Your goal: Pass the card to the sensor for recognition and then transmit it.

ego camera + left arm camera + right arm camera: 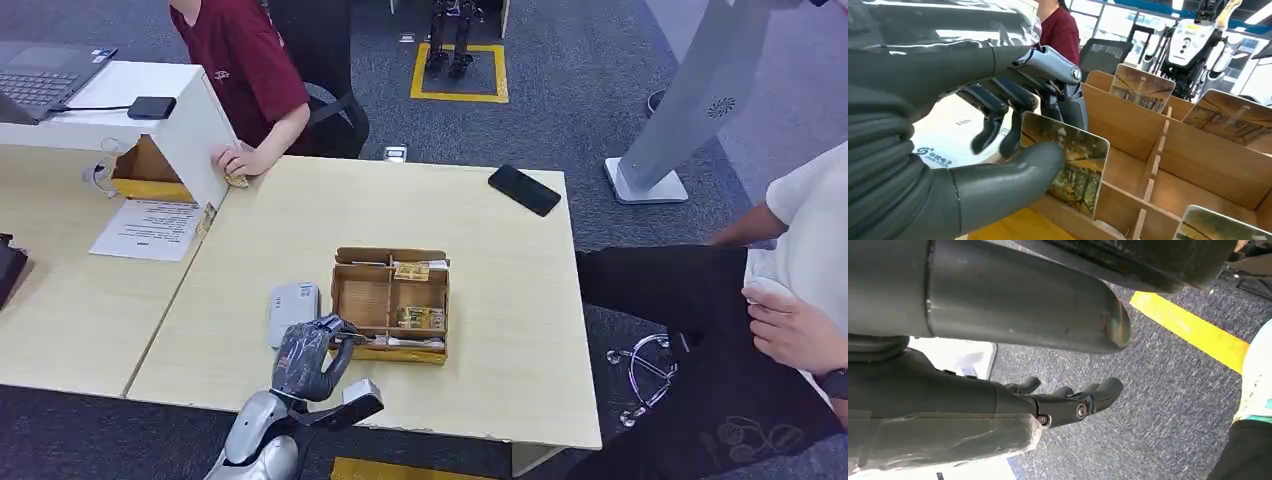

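Sensor [292, 312] first, over on the left: the flat white reader is lying on the worktop [500, 330], just beside the wooden card box [390, 290]. Your left hand [312, 352] is reaching in at the box's near left corner, and the left wrist view is telling the story: thumb [1013, 175] and dark fingers [998, 115] are pinching the card [1073, 165], which is standing upright against the box's front wall with its lower edge inside the compartment. So you are gripping it, but the card is not out yet. I'd call this the pick-up step, with recognition and handover both to come.

Next, you'll be wanting to lift straight up so the card clears the wall and divider, then swing left over the sensor and hold the card's face flat above it. Watch the pinch; a thin card could twist.

Further right, your right hand [1068, 400] is hanging over the carpet, fingers open, holding nothing. A seated person [800, 300] is waiting at the far right, probably the receiver.
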### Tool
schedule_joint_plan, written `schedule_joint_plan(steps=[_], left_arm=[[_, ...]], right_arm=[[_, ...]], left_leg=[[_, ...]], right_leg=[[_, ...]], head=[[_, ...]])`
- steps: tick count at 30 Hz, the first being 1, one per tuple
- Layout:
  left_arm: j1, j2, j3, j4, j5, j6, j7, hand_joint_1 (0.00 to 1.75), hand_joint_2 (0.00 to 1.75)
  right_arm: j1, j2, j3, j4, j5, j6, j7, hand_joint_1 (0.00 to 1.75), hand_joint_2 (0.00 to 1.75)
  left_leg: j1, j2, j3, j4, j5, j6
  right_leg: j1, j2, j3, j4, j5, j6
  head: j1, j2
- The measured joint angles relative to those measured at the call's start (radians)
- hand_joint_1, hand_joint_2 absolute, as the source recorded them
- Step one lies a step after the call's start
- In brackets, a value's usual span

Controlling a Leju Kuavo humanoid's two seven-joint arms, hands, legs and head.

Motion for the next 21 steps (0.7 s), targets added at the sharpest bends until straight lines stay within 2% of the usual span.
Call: schedule_joint_plan(steps=[5,6,7,10,11,18,21], left_arm=[[0.0,0.0,0.0,0.0,0.008,-0.009,0.0,1.75,1.75],[0.0,0.0,0.0,0.0,0.008,-0.009,0.0,1.71,1.75],[0.0,0.0,0.0,0.0,0.008,-0.009,0.0,1.59,1.75],[0.0,0.0,0.0,0.0,0.01,-0.01,0.0,1.62,1.75],[0.0,0.0,0.0,0.0,0.01,-0.01,0.0,1.75,1.75],[-0.003,0.0,0.0,0.0,0.037,-0.028,-0.012,1.75,1.75],[-0.007,0.007,0.0,-0.024,0.087,-0.071,-0.027,1.75,1.75]], right_arm=[[0.0,0.0,-0.001,0.0,0.0,0.0,-0.001,0.0,0.0],[0.0,0.0,-0.001,0.0,0.0,0.0,-0.001,0.0,0.0],[0.0,0.0,-0.001,0.0,0.0,0.0,-0.001,0.0,0.0],[0.0,0.0,-0.002,0.0,0.0,0.0,-0.002,0.0,0.0],[0.0,0.0,-0.002,0.0,0.001,0.0,-0.002,0.0,0.0],[0.0,0.0,-0.01,-0.001,0.005,0.0,-0.007,0.0,0.0],[0.0,0.0,-0.016,-0.001,0.008,0.001,-0.007,0.0,0.0]], left_leg=[[0.0,0.0,0.0,0.0,0.0,0.0],[0.0,0.0,0.0,0.0,0.0,0.0],[0.0,0.0,0.0,0.0,0.0,0.0],[0.0,0.0,0.0,0.0,0.0,0.0],[0.0,0.0,0.0,0.0,0.0,0.0],[0.0,0.0,0.0,0.0,0.0,0.0],[0.0,0.0,0.0,0.0,0.0,0.0]], right_leg=[[0.0,0.0,0.0,0.0,0.0,0.0],[0.0,0.0,0.0,0.0,0.0,0.0],[0.0,0.0,0.0,0.0,0.0,0.0],[0.0,0.0,0.0,0.0,0.0,0.0],[0.0,0.0,0.0,0.0,0.0,0.0],[0.0,0.0,0.0,0.0,0.0,0.0],[0.0,0.0,0.0,0.0,0.0,0.0]], head=[[0.0,0.0],[0.0,0.0],[0.0,0.0],[0.0,0.0],[0.0,0.0],[0.0,0.0],[0.0,0.0]])
